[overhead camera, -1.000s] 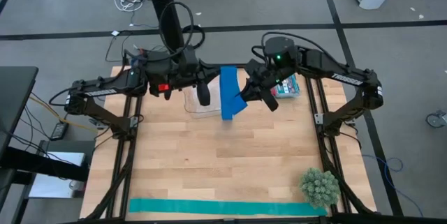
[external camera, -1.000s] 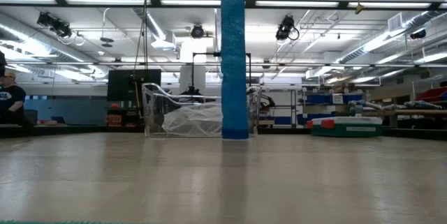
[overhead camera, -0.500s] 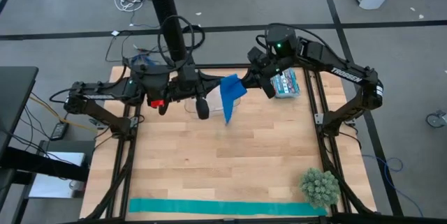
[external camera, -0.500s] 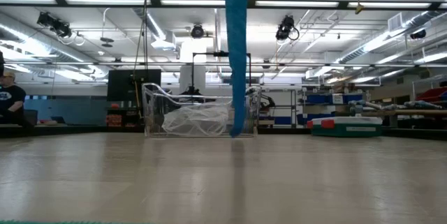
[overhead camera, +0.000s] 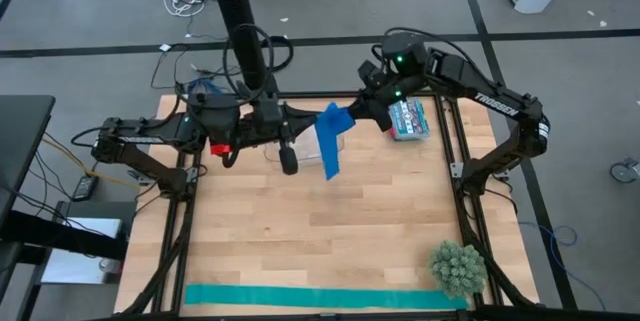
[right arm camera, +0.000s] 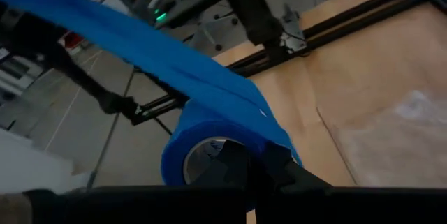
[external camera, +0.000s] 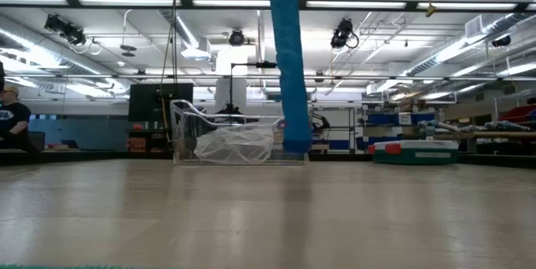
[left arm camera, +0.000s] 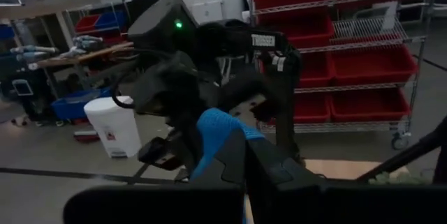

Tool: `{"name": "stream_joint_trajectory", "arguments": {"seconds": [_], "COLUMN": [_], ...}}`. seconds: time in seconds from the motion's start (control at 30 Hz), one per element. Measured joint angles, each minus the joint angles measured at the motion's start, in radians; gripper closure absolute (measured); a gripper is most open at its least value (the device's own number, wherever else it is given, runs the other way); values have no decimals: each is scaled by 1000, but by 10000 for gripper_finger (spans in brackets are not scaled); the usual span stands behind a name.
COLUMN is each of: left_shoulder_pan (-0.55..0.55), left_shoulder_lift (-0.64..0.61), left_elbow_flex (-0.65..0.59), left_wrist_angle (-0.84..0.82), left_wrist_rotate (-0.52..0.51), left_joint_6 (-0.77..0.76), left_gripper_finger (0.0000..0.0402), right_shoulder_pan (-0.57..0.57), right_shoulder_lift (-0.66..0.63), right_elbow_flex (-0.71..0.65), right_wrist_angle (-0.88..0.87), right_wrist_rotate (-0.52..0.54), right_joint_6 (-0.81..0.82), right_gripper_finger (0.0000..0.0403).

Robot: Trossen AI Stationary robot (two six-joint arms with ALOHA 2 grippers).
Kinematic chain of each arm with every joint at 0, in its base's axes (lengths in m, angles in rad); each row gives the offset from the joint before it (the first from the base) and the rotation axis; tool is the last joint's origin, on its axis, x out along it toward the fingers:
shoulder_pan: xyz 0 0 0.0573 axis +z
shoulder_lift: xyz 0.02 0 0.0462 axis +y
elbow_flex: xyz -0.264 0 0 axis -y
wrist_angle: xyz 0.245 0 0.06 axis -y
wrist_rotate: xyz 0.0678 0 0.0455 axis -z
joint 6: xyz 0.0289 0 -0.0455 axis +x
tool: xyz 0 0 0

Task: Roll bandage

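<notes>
The right gripper point(right arm camera: 255, 161) is clamped on the bandage point(overhead camera: 329, 137) at its rolled end: in the right wrist view the blue coil sits right at the dark fingers, with the loose strip leading away from it. Seen from above, this gripper point(overhead camera: 372, 103) is held high over the far part of the tabletop point(overhead camera: 330, 231), and the strip runs from it toward the left gripper point(overhead camera: 300, 121), then hangs down. In the low view the bandage point(external camera: 288, 59) drops from the top of the picture as a nearly upright band, tilted slightly, its free end hanging in front of the clear plastic box point(external camera: 239, 132); whether that end touches anything I cannot tell. So the strip's long axis is close to vertical, and the roll sits at its upper end, in the right gripper. The left gripper point(left arm camera: 241, 158) has its fingers together, and in its own wrist view the blue fabric point(left arm camera: 216, 137) lies right against them; whether it pinches the strip or merely presses beside it is not clear. Both arms reach inward from their sides, the left gripper higher than the right, elbows out, wrists facing each other, the left a little nearer the hanging part. Any further winding likely depends on the left gripper keeping the strip taut while the right turns the roll.
</notes>
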Motion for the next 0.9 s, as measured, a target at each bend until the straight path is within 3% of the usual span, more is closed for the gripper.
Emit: {"name": "stream_joint_trajectory", "arguments": {"seconds": [0.3,0.43,0.6,0.9], "left_shoulder_pan": [-54,-76,-107,-109], "left_shoulder_lift": [15,25,25,37], "left_elbow_flex": [0,0,1,1], "left_wrist_angle": [-79,-86,-143,-294], "left_wrist_rotate": [4,-51,-103,-167], "left_joint_6": [0,-11,-106,-310], "left_gripper_finger": [353,319,292,293], "right_shoulder_pan": [-27,-22,9,66], "right_shoulder_lift": [0,-4,-41,-131], "right_elbow_flex": [0,0,0,0], "right_wrist_angle": [82,104,80,77], "right_wrist_rotate": [69,64,92,101], "right_joint_6": [-52,-84,-157,-275], "right_gripper_finger": [403,403,403,403]}}
